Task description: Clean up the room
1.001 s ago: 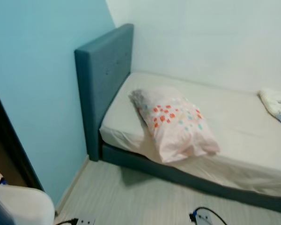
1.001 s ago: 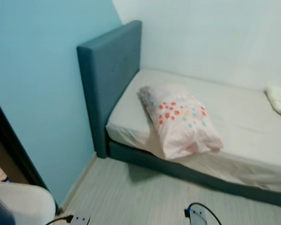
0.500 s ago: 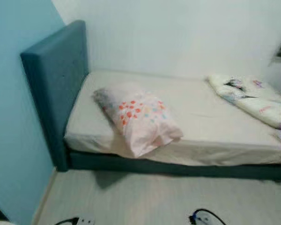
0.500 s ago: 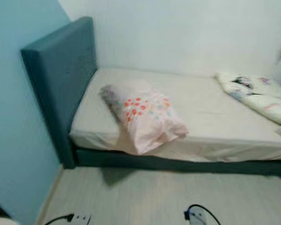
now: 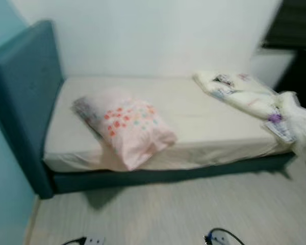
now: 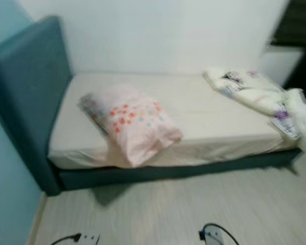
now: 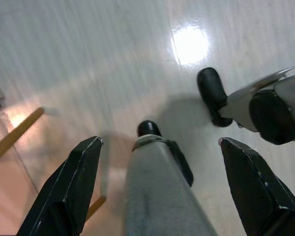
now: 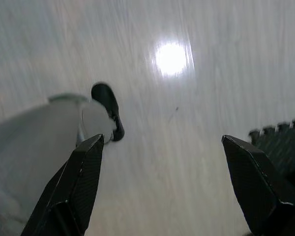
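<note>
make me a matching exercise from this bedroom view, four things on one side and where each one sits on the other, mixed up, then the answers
Things:
1. pillow
2. crumpled blanket
3. headboard
4. robot's arms

Places:
A. above the floor in front of the bed
B. on the mattress toward the robot's right end of the bed
C. upright at the robot's left end of the bed
D. on the mattress near the front edge, toward the headboard end

Pairs: 1-D, 2-B, 3-C, 4-A
</note>
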